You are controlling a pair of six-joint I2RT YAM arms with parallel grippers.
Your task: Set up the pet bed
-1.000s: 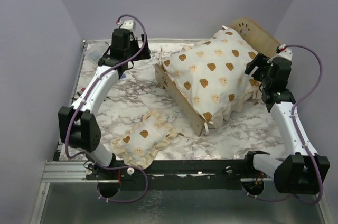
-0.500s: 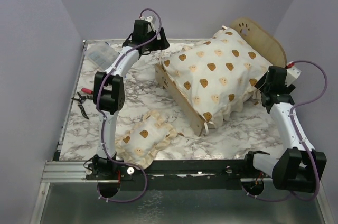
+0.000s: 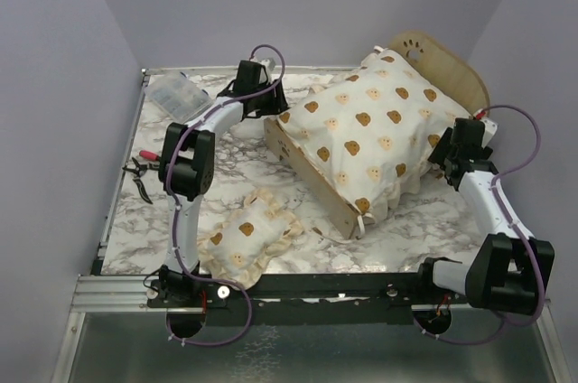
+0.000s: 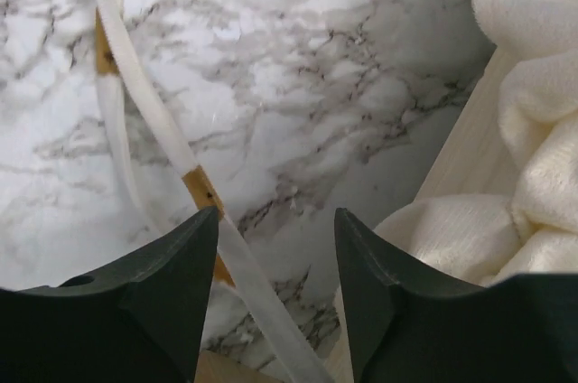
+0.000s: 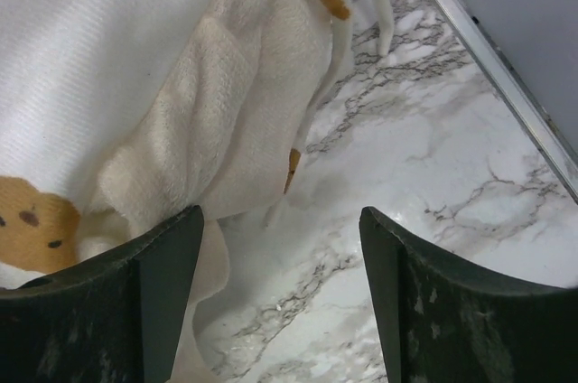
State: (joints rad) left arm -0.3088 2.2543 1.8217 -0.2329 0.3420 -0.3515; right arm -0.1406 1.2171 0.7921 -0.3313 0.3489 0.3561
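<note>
So here's where you're at: the small light plywood pet bed with the paw-print headboard [image 3: 444, 56] sits slantwise on the marble-pattern bench [image 3: 226, 175], right between your two sets of fingers. The big cream bear-print ruffled cushion [image 3: 379, 126] lies on it, overhanging the frame a bit.

Your left fingers [image 3: 274, 110] are down at the far corner of the footboard. In the wrist view they're parted with nothing clamped. A thin cream tie ribbon with tan marks [image 4: 149, 103] runs across the bench straight into the gap, hugging the left finger. The plywood edge and the cushion's ruffle sit just off the right finger. Looks to me like you're lined up that way to pinch that tie, probably to bring it to the frame.

Your right fingers [image 3: 445, 155] are spread wide too, holding nothing. They hover over bare bench with the ruffle just beside the left finger and another loose tie [image 5: 293, 162] dangling just ahead of the gap. My guess is that arm's there to tidy that edge or steady the bed.

The small matching bear-print pillow [image 3: 246, 234] lies on the bench well apart from both sets of fingers, so I'd say that bit isn't done yet.
</note>
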